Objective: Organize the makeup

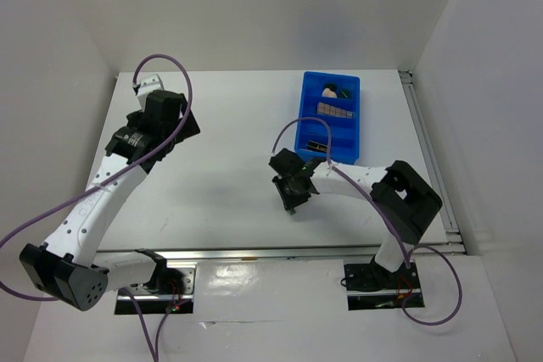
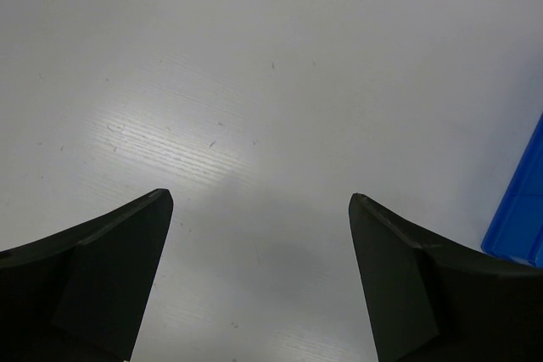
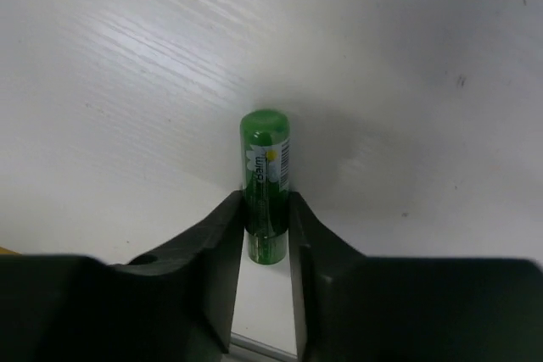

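Observation:
A green tube (image 3: 266, 180) with a white label lies on the white table, pointing away from the right wrist camera. My right gripper (image 3: 266, 201) has both fingers pressed against the tube's sides near its lower half. In the top view the right gripper (image 1: 293, 195) hides the tube. The blue bin (image 1: 307, 99) holds a peach sponge (image 1: 329, 91), a dark green pad (image 1: 344, 91), a tan palette (image 1: 335, 110) and slim dark items (image 1: 318, 146). My left gripper (image 2: 261, 201) is open over bare table at the left, with nothing between its fingers.
The bin's blue corner (image 2: 517, 209) shows at the right edge of the left wrist view. White walls enclose the table on three sides. A metal rail (image 1: 254, 253) runs along the near edge in front of the arm bases.

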Robot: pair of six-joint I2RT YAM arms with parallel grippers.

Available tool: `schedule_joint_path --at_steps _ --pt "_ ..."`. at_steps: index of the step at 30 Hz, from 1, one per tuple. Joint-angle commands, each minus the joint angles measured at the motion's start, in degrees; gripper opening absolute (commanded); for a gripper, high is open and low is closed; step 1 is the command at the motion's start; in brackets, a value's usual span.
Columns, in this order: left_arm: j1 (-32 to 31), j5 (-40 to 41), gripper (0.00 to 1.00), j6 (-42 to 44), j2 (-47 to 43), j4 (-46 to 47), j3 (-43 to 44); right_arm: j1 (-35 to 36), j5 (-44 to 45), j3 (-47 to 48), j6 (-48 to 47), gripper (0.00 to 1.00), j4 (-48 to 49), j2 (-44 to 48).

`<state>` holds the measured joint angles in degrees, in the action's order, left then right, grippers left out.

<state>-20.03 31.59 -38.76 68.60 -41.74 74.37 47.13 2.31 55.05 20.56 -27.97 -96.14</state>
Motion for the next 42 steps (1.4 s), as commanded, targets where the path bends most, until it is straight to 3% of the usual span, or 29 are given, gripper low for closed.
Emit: schedule_joint_path --at_steps 1,2,4,10,18,24,34,37,40,42 --pt "0.3 0.6 0.99 1.4 0.0 1.7 1.7 0.6 1.8 2.2 -0.3 0.27 1.3 -2.3" --pt "0.3 0.6 0.99 1.4 -0.6 1.7 1.7 0.6 2.6 2.7 -0.3 0.17 0.6 -2.3" --pt "0.3 0.6 0.99 1.4 -0.6 1.7 1.7 0.6 3.8 4.2 -1.7 0.13 -0.5 -1.8" --pt "0.3 1.1 0.99 1.4 -1.2 2.4 1.1 0.6 6.2 12.4 -9.6 0.13 -1.6 3.4" --pt "0.3 1.1 0.99 1.4 -1.7 2.4 0.6 -9.0 15.7 16.2 -16.4 0.13 2.7 5.4" --pt "0.3 1.1 0.99 1.9 -1.7 2.4 1.2 -20.0 12.2 17.6 -15.9 0.13 5.7 1.8" --pt "0.3 0.6 0.99 1.9 -0.7 1.9 2.3 -24.7 10.1 18.7 -14.2 0.13 7.8 -2.6" --pt "0.3 0.6 0.99 1.9 -0.7 1.9 2.8 -24.7 9.6 18.7 -13.6 0.20 7.8 -3.2" --pt "0.3 0.6 0.99 1.9 -0.7 1.9 2.8 -24.7 9.6 19.3 -13.6 0.44 7.1 -3.8" --pt "0.3 0.6 0.99 1.9 -0.7 1.9 2.8 -24.7 10.1 19.9 -13.1 0.53 6.5 -3.8"
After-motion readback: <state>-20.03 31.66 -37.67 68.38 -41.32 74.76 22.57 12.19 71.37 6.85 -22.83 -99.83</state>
